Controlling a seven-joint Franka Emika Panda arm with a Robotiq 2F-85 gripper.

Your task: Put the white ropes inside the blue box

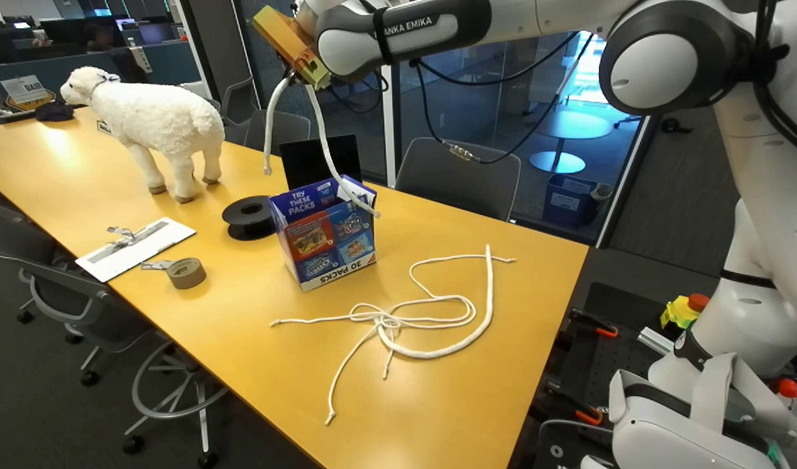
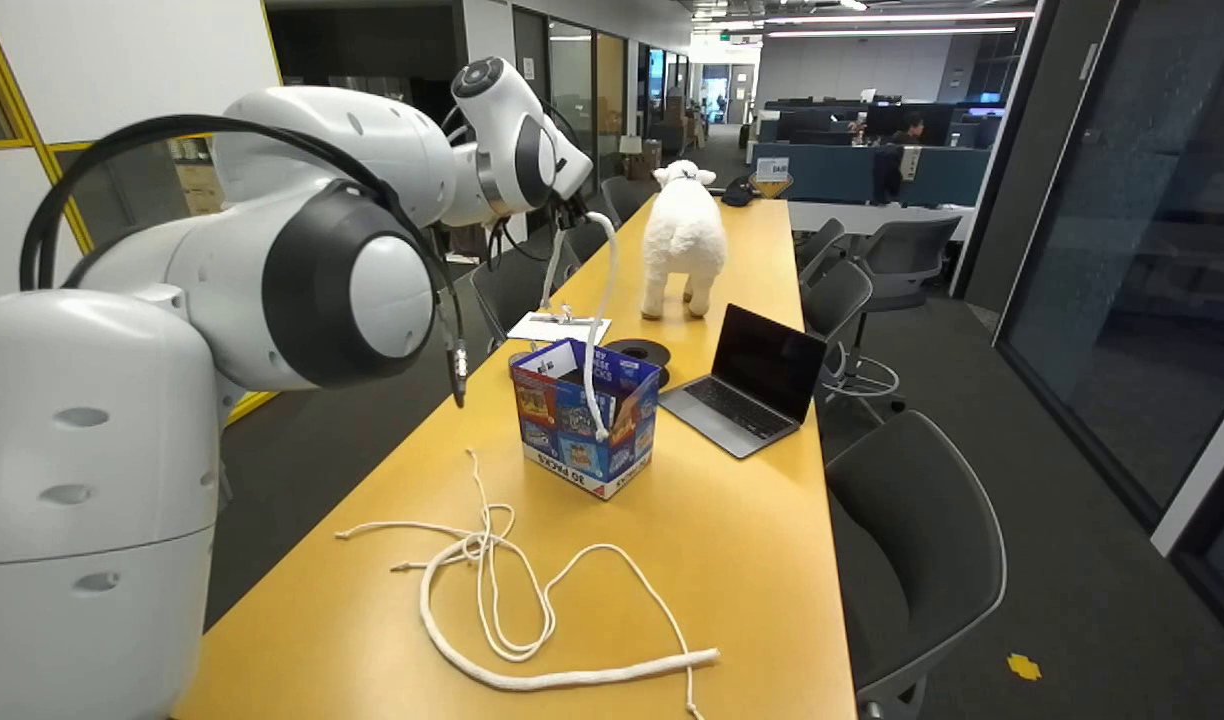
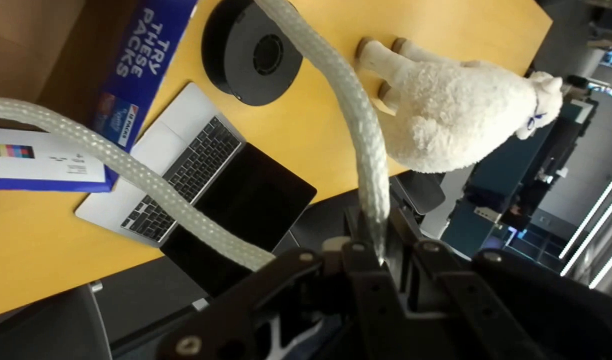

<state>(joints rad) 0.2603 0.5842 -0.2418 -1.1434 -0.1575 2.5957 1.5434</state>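
Above the table (image 1: 437,410), clasping a white rope (image 3: 367,130) in the gripper (image 3: 378,225), dangling one end near the blue box (image 1: 330,238), with other white ropes (image 1: 424,355) looped below.

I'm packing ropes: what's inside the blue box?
The wrist view catches only part: brown cardboard inside the blue box, a white rope crossing in front. In both exterior views, its walls hide the lower inside; anything there is hidden.

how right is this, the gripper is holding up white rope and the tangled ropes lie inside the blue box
Not quite: the tangled ropes lie on the table outside the blue box, as both exterior views show. The gripper is indeed holding up white rope.
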